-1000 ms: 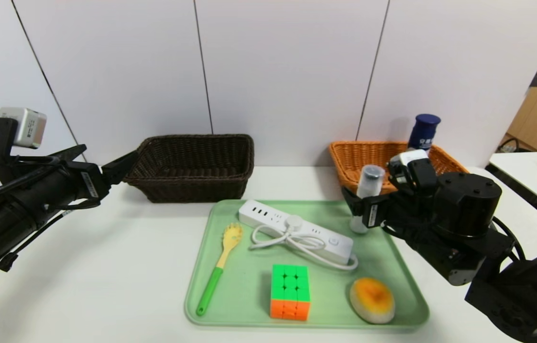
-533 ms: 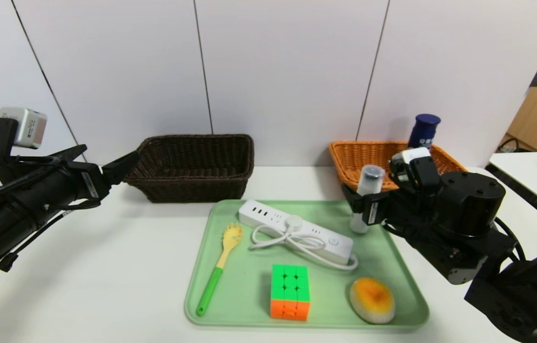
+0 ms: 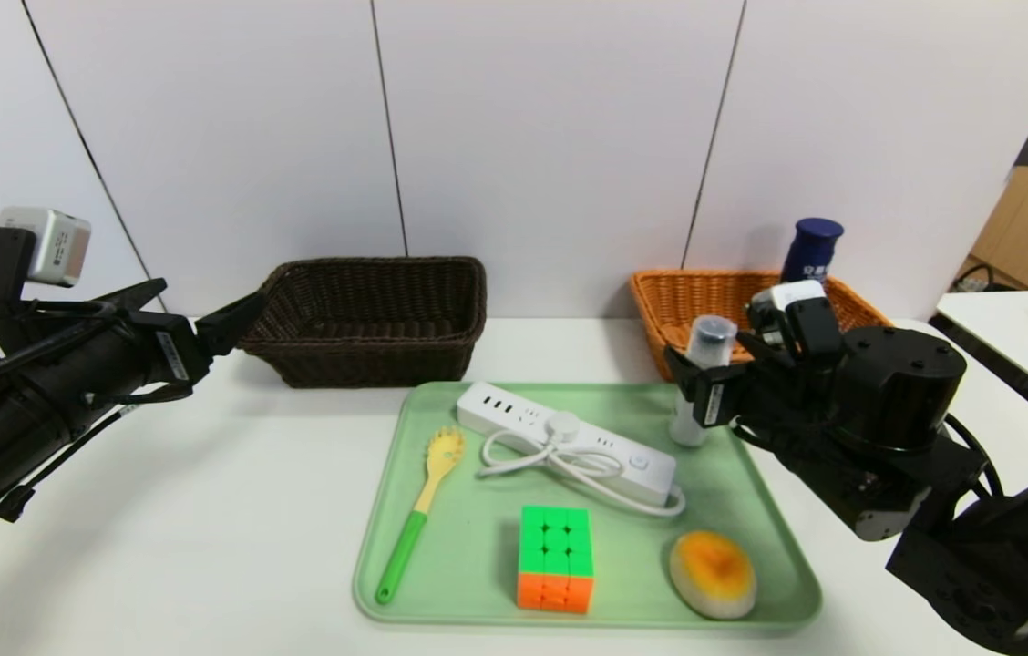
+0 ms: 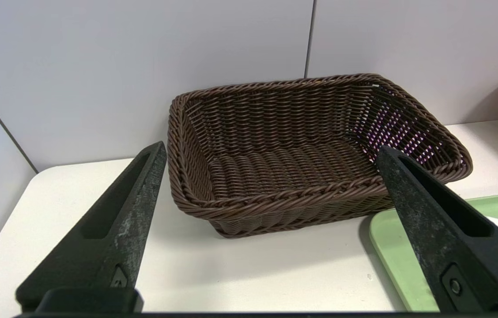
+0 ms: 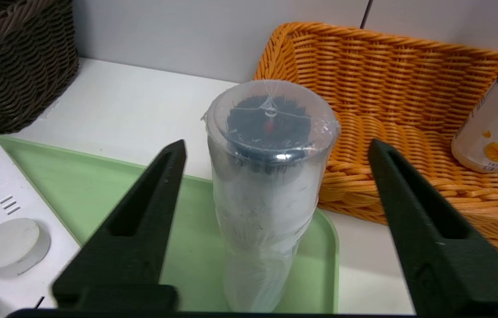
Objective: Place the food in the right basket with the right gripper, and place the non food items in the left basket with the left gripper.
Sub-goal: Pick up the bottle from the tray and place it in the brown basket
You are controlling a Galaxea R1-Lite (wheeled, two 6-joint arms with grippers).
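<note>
Your R gripper (image 5: 271, 185) stood wide open w/ the clear bottle (image 5: 269, 190) upright between its fingers, untouched, at the upper-right corner of the green tray (image 3: 751, 510), right of centre in the head view. Bottle's long axis ran vertical, so fingers straddled it side-on; orange basket (image 3: 687, 301) lay just behind, upper right. L gripper (image 4: 271, 229) was farther off at frame left, also wide, empty, facing the brown basket (image 4: 302, 145).

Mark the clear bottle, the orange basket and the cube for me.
clear bottle (image 5: 271, 176): right wrist view, on its wrapped body below the cap.
orange basket (image 3: 673, 282): head view, on its left rim.
cube (image 3: 555, 556): head view, on its top face, near the green-orange boundary.
</note>
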